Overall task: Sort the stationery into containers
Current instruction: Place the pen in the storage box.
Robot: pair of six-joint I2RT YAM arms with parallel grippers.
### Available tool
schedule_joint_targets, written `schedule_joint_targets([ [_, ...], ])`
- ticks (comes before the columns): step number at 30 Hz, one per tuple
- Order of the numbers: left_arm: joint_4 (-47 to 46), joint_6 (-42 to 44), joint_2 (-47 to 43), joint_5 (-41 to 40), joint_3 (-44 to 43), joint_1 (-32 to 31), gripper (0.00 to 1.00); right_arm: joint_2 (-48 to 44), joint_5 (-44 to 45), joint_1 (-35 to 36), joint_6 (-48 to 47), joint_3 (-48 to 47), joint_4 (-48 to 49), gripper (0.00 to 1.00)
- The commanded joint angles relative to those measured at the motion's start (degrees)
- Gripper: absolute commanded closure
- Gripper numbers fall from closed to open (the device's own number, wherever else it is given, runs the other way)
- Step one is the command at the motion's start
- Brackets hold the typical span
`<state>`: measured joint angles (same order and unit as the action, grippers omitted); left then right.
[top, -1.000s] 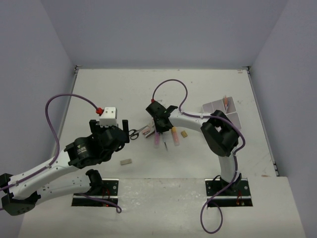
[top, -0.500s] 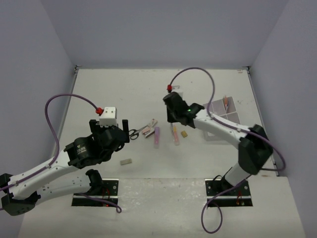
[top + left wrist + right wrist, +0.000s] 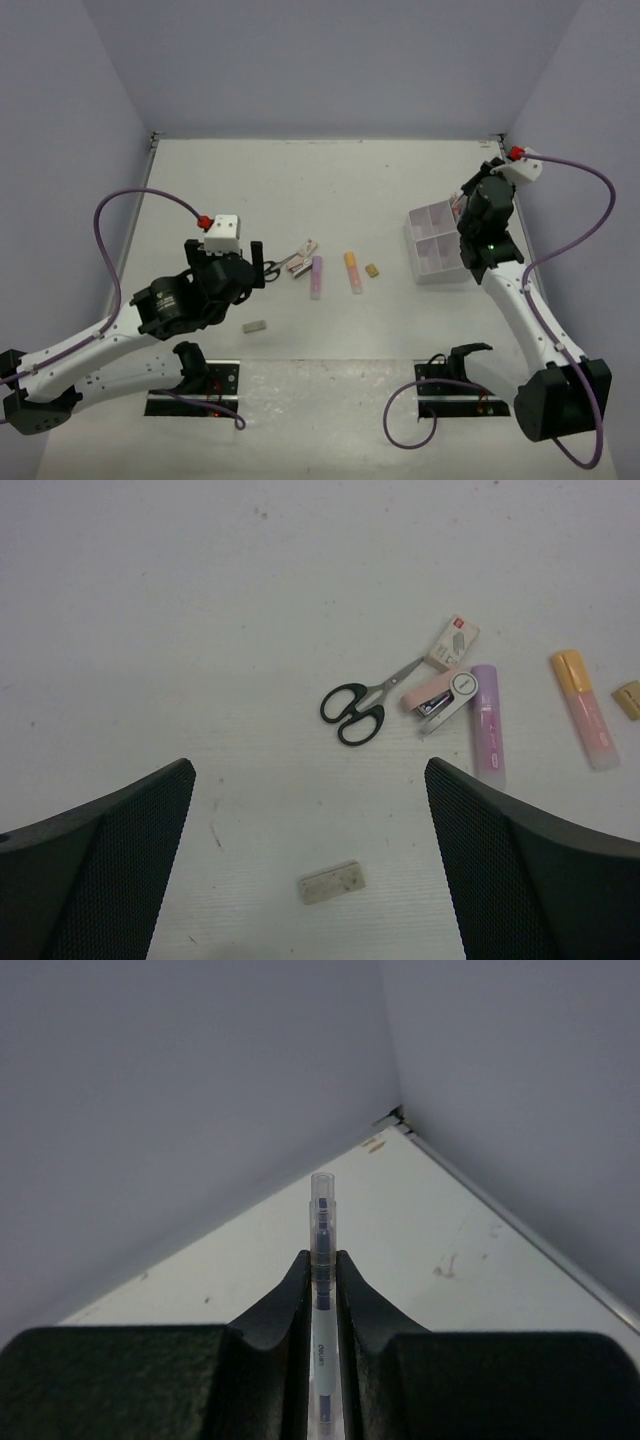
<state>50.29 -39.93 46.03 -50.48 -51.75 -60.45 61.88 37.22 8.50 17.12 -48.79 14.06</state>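
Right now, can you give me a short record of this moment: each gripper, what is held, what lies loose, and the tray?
left gripper: open, holding nothing
right gripper: shut on a thin clear pen, raised beside the tray
loose items: scissors, pink stapler, small box, purple marker, orange marker, tan eraser, grey eraser
tray: white, divided, on the right side; near compartments look empty
sorting: seven items not yet in the tray
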Motion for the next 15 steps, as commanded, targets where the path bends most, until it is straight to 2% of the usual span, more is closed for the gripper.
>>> schedule_joint_targets([
  [1,-2.8,2.0,0.4,0.6,0.2,-0.1,0.00,4.7,4.8,-2.7,-3.4,0.9,12.9,1.00],
  [4,-3.0,2.3,0.1,0.9,0.3,-0.2,0.00,9.6,7.8,-3.4,-4.2,0.6,13.7,1.00],
  [9,-4.0,3.2,-0.7,1.7,0.6,-0.2,0.00,10.8,5.1,-4.1,-1.3,3.0,13.8,1.00],
  [15,-4.0,3.4,-0.8,1.9,0.6,-0.2,0.00,13.4,7.1,-4.1,1.1,4.3,11.7,1.00],
])
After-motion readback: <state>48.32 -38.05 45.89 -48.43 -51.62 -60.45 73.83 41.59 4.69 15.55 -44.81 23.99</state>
